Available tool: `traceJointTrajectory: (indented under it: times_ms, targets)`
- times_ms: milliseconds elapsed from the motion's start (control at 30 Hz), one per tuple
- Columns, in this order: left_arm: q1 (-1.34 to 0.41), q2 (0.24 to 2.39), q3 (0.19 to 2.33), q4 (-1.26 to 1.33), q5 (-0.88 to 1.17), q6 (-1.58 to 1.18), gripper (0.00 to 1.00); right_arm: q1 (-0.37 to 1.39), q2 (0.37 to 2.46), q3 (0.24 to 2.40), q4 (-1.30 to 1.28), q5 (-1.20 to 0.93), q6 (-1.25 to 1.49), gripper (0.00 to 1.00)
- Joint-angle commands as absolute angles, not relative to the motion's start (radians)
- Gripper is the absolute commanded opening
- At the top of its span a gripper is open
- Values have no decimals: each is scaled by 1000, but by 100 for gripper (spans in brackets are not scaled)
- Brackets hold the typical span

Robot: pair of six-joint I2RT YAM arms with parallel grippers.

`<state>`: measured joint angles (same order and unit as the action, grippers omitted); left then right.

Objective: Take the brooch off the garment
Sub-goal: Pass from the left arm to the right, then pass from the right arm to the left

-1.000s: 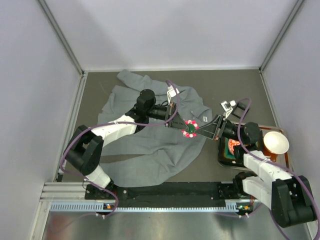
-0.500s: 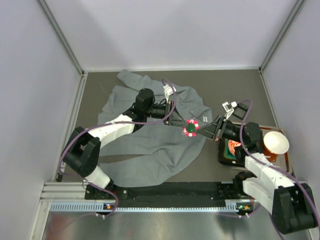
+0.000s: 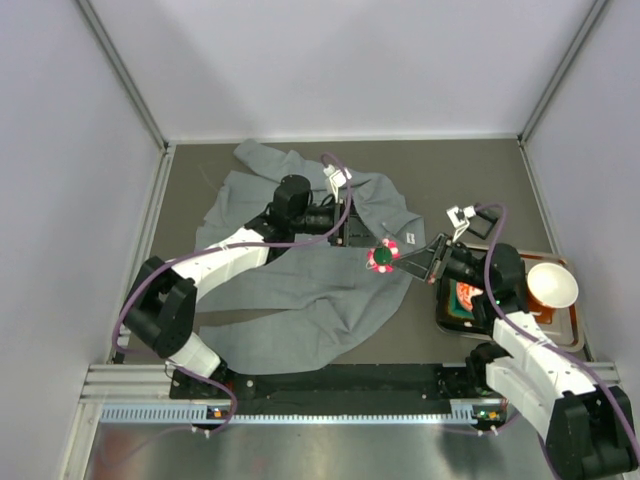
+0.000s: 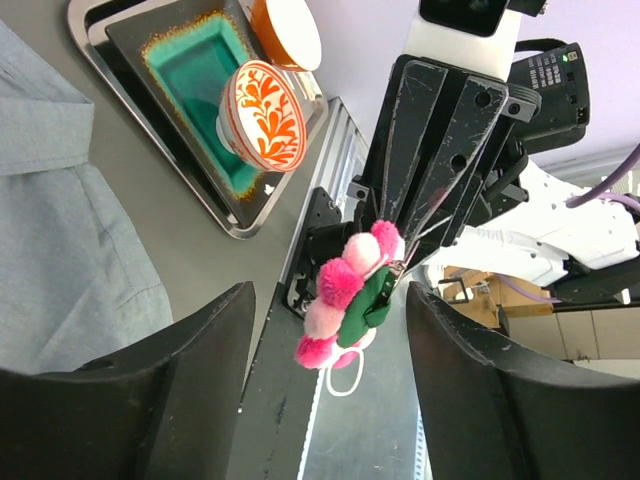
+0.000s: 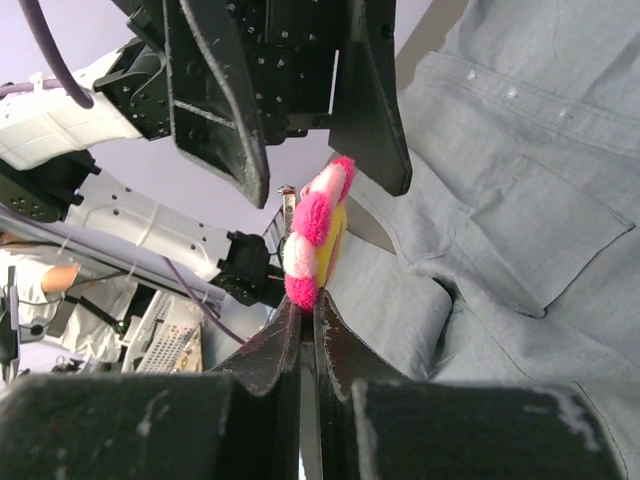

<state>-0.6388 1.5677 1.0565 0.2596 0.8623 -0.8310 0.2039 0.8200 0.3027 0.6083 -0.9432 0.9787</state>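
Above the right edge of the garment (image 3: 300,285), the brooch (image 3: 383,256) is pinched by its rim in the closed right gripper (image 3: 397,262), already lifted clear, while the left gripper (image 3: 348,235) is spread wide beside it, holding nothing. Its separation from the cloth is plain to see.

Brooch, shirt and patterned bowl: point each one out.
brooch (image 4: 340,282), left wrist view, a pink petal
shirt (image 5: 525,205), right wrist view, the chest pocket
bowl (image 4: 265,115), left wrist view, its patterned face
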Motion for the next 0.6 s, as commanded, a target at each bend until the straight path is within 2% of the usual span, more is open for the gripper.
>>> traceJointTrajectory:
  times_ms: [0, 267, 567]
  targets:
    - [-655, 1519, 1086, 264, 859, -798, 69, 216, 804, 356, 606, -899, 948, 0]
    - [-653, 1520, 1049, 345, 877, -836, 71, 216, 811, 351, 612, -856, 971, 0]
    - [-663, 1554, 1065, 376, 845, -885, 63, 232, 805, 353, 604, -841, 966, 0]
